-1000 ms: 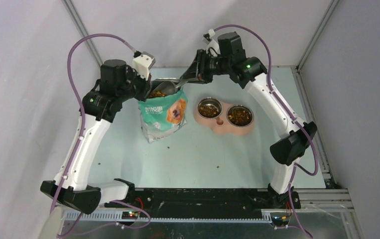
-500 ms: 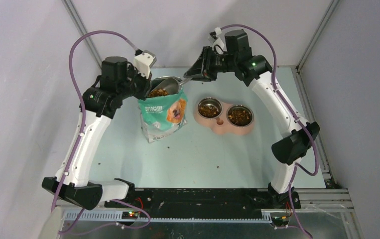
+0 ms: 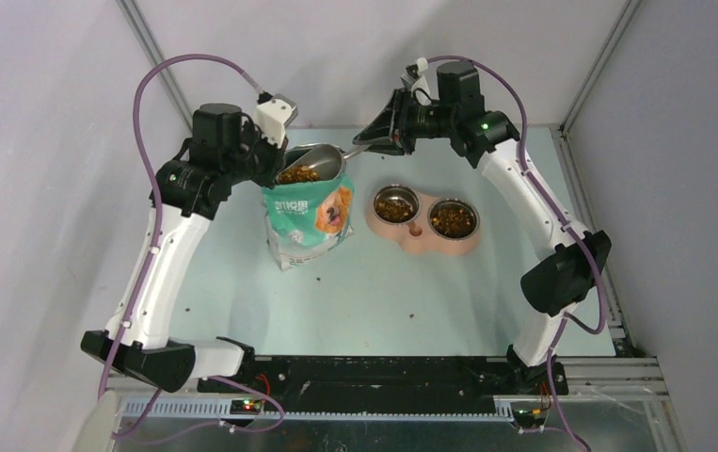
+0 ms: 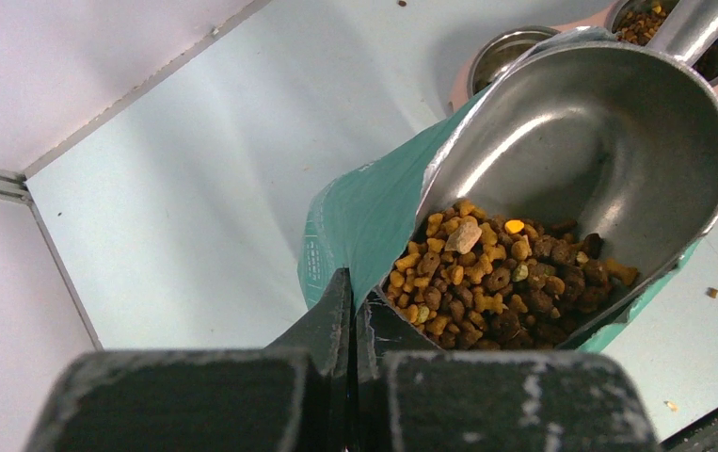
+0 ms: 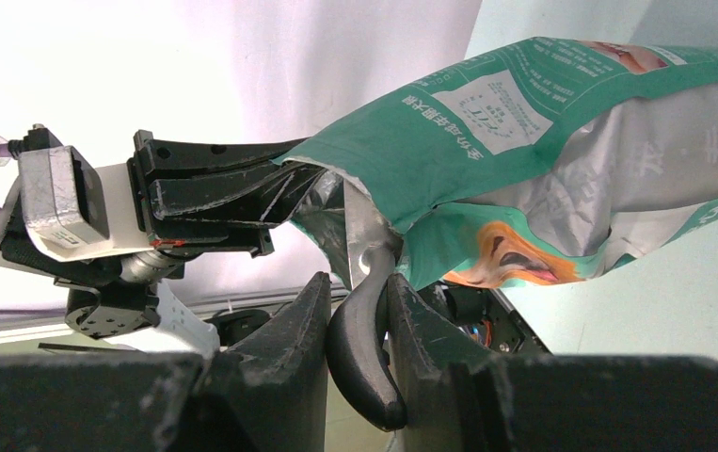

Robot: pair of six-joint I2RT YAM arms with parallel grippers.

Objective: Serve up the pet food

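Observation:
Pet food (image 4: 505,273) lies heaped in the grey metal scoop (image 4: 609,151), which hangs tilted in the mouth of the teal bag (image 3: 310,218). The same pet food (image 3: 300,174) shows brown in the scoop from above. My right gripper (image 5: 359,287) is shut on the scoop's black handle (image 5: 362,353). My left gripper (image 4: 352,287) is shut on the bag's top rim (image 4: 374,212) and holds the bag (image 5: 562,151) upright. A pink double bowl stand (image 3: 422,237) sits right of the bag, and both its steel bowls hold kibble (image 3: 393,206).
Loose kibble pieces lie scattered on the pale green table (image 3: 374,292) in front of the bag and bowls. Grey walls and metal frame rails (image 3: 152,56) close in the back and sides. The arm bases stand on the black rail (image 3: 374,372) at the near edge.
The right arm has drawn back slightly to the right, with the loaded scoop still in the bag's mouth. The left gripper keeps its hold on the bag rim.

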